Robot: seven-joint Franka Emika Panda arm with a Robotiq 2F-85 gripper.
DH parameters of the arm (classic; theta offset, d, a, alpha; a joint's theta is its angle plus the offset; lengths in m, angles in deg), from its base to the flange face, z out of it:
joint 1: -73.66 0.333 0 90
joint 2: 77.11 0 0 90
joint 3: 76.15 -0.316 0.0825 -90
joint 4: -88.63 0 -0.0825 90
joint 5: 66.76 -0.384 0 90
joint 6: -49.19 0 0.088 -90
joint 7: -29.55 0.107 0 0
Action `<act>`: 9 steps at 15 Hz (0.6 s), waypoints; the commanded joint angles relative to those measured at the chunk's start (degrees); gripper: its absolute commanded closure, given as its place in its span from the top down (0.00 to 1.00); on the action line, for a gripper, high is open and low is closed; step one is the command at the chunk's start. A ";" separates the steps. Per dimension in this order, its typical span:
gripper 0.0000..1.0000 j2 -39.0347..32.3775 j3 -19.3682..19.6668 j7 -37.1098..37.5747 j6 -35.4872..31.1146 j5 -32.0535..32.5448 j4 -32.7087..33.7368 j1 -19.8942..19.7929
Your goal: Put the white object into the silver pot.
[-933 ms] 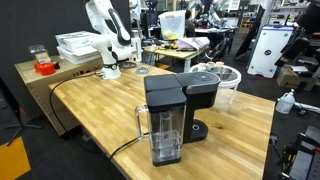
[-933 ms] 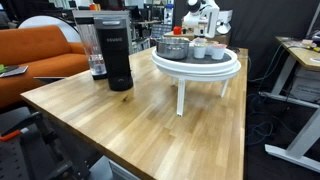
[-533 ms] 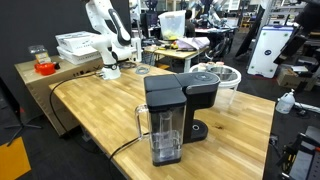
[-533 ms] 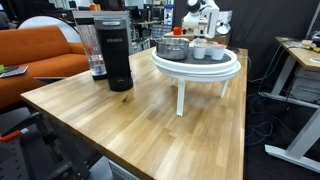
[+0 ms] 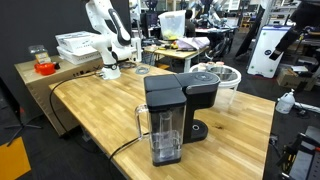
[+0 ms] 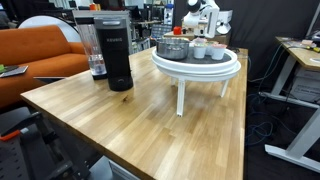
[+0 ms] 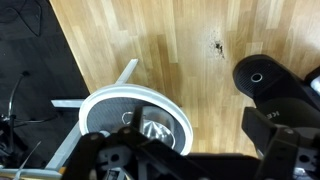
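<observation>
So the silver pot [image 6: 172,47] is sitting on the round white tray [image 6: 200,70], the raised one on legs that's standing on the wooden table [image 6: 140,115]. It's looking low and wide, dull grey metal with a paler rim. A bit of red is showing just above it, too small to make out.

In the wrist view the pot [image 7: 155,130] is gleaming just beyond the pincer [image 7: 195,165], a little left of its middle, inside the tray's white ring [image 7: 130,93]. The pincer itself is only showing up as a dark blurry mass along the bottom edge. Its jaws are standing fully open, and it isn't gripping anything.

A few small white cups [image 6: 200,50] are sitting on the same tray right beside the pot. The black coffee maker [image 7: 275,90] is standing on the table off to the pincer's right in the wrist view.
</observation>
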 commanded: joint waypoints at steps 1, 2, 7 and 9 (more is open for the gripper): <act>1.00 -0.06 -0.24 -0.19 0.08 -0.27 0.14 -0.23; 1.00 -0.08 -0.24 -0.19 0.08 -0.27 0.18 -0.23; 1.00 -0.46 -0.20 -0.18 -0.03 -0.54 0.38 -0.01; 1.00 -1.85 -0.03 -0.48 -0.51 -0.68 1.39 0.21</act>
